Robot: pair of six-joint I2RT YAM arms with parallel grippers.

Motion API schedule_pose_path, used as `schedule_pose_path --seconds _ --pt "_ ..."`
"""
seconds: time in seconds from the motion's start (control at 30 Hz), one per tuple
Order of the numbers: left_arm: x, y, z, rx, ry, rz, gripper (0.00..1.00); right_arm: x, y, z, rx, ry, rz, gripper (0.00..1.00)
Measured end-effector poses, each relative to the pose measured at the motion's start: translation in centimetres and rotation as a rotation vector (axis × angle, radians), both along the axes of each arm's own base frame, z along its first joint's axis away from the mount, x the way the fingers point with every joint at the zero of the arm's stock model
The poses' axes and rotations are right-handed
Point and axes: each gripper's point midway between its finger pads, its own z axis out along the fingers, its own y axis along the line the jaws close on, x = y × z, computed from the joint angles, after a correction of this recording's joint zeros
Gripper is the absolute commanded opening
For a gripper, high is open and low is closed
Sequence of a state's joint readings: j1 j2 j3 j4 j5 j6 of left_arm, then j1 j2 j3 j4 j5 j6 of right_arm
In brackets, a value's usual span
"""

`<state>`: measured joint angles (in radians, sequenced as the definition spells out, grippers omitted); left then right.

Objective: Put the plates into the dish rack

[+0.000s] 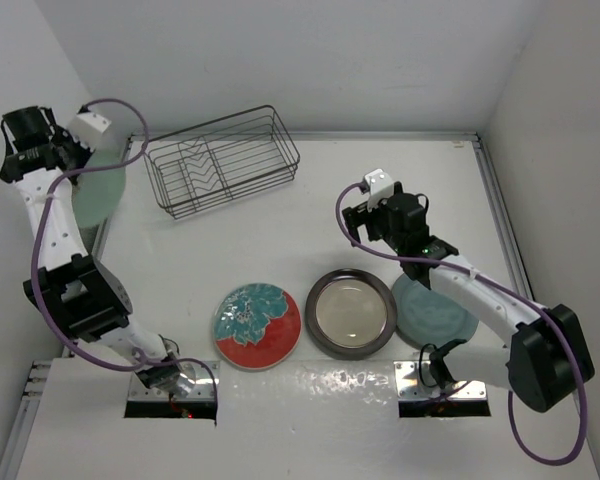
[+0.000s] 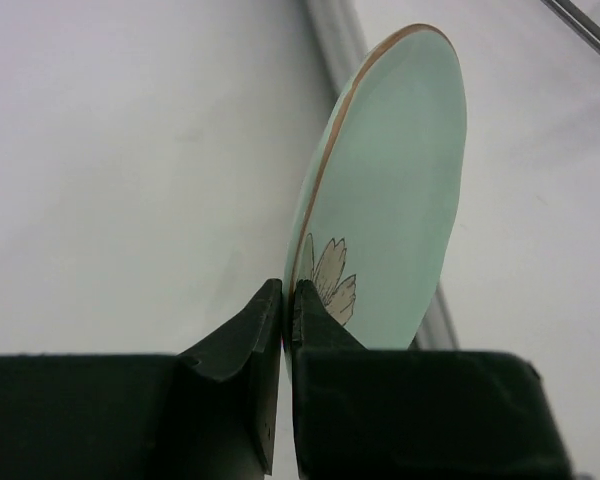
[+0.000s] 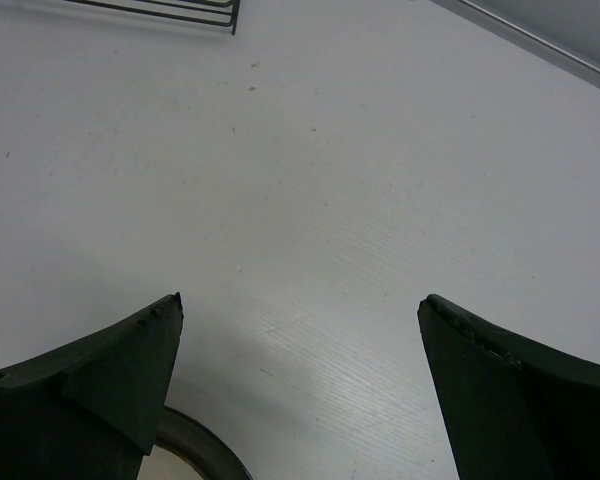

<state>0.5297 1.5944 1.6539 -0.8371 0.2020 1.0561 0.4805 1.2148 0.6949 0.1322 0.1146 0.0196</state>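
I look at the dark wire dish rack (image 1: 223, 160) first. It is a long basket made of thin wires, and it sits at the back of the white table (image 1: 400, 170). Inside it I see only its own upright wire prongs. All four plates are outside it.

My left claw (image 2: 288, 305) is pressed tight on the rim of the round pale mint-green plate (image 2: 390, 180). It pinches the plate on its edge and holds it up in the air. From above, that plate (image 1: 100, 188) hangs just left of the rack, near the wall, and it does not touch the rack. The plate looks smooth and shiny. It has a thin brown line round its rim and a pale flower painted near the claw.

Three more plates lie flat in a row at the near side of the table. The round red plate with teal flowers (image 1: 257, 325) is on the left. The cream plate with a dark brown rim (image 1: 351, 312) is in the middle, close beside it. The plain dusty blue-teal plate (image 1: 435, 320) is on the right, partly under my right arm.

My right claw (image 3: 300, 305) is spread wide and holds nothing. It hangs over the bare table, just behind the cream plate.
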Motion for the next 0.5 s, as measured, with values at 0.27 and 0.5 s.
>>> schedule_pose_path --seconds 0.27,0.5 --pt "9.1 0.2 11.6 0.183 -0.388 0.030 0.00 0.3 0.0 -1.1 -0.049 0.010 0.020 0.99" --pt "15.6 -5.6 15.0 0.165 -0.552 -0.094 0.00 1.0 0.2 -3.6 -0.120 0.054 0.047 0.99"
